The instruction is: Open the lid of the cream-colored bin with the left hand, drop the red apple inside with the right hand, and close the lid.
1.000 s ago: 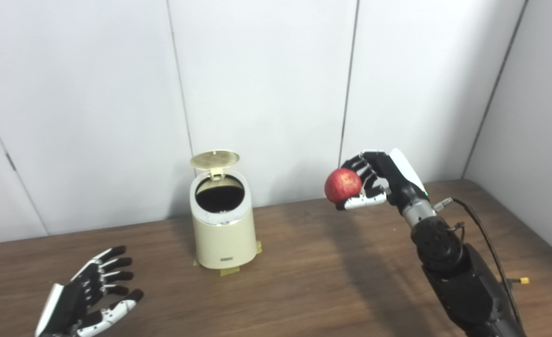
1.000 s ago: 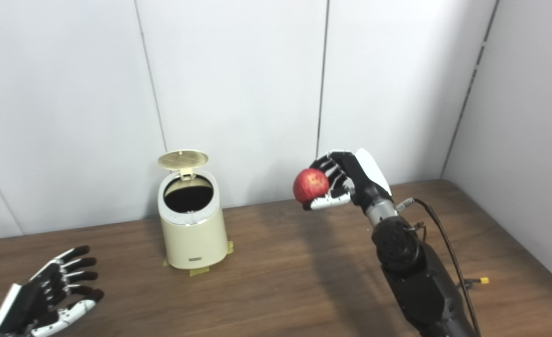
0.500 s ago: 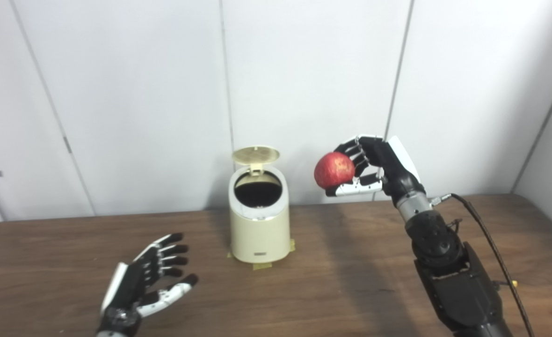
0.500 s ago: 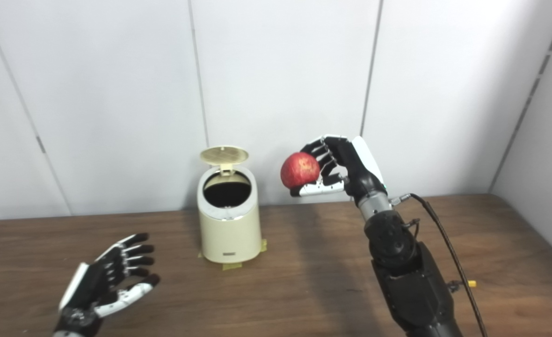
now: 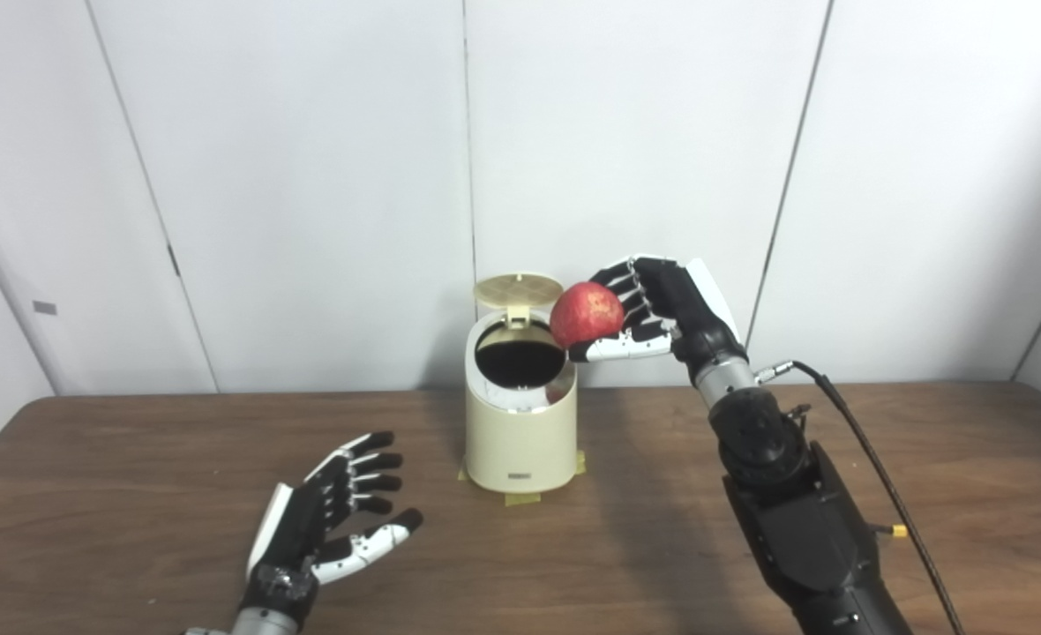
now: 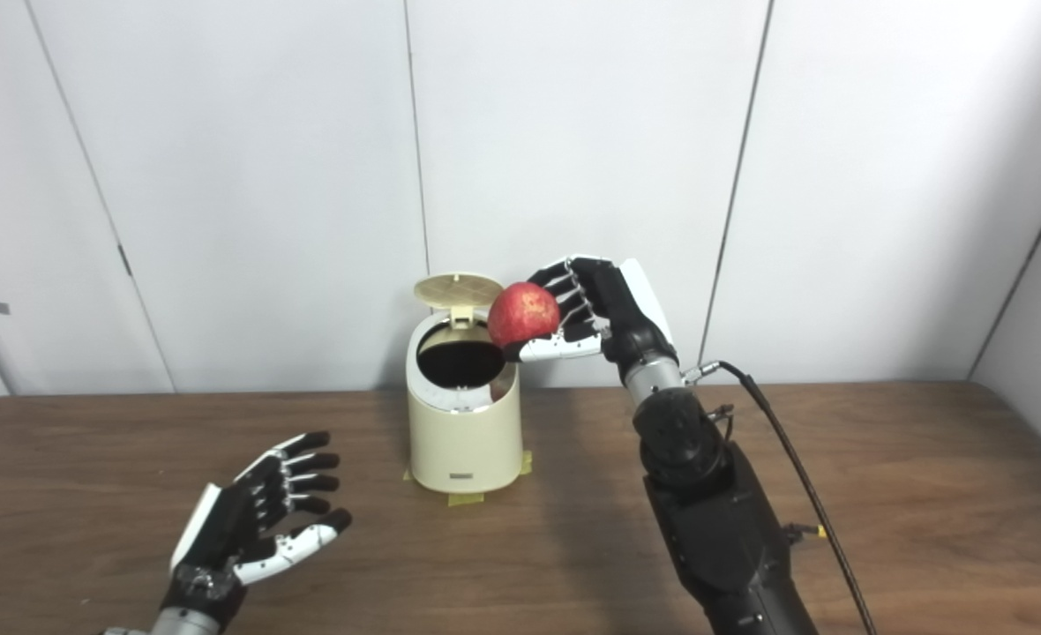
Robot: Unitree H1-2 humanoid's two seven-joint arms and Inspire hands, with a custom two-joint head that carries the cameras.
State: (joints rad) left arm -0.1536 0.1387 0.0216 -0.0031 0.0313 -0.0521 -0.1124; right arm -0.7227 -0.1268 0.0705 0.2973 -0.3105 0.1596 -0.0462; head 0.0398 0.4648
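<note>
The right hand (image 5: 662,309) holds the red apple (image 5: 586,315) over the open bin (image 5: 520,414). The left hand (image 5: 331,520) is empty, fingers spread, over the bench (image 5: 132,494).

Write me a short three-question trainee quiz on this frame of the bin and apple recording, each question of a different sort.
1. True or false: the lid of the cream-colored bin stands open.
2. Multiple choice: the red apple is (a) lying on the table, (b) held in the right robot hand by the bin's right rim, (c) held in the left robot hand.
3. Fill in: the left robot hand hangs over the table with its fingers ____ and holds nothing.

Key: 1 true. 2 b. 3 apart.
</note>
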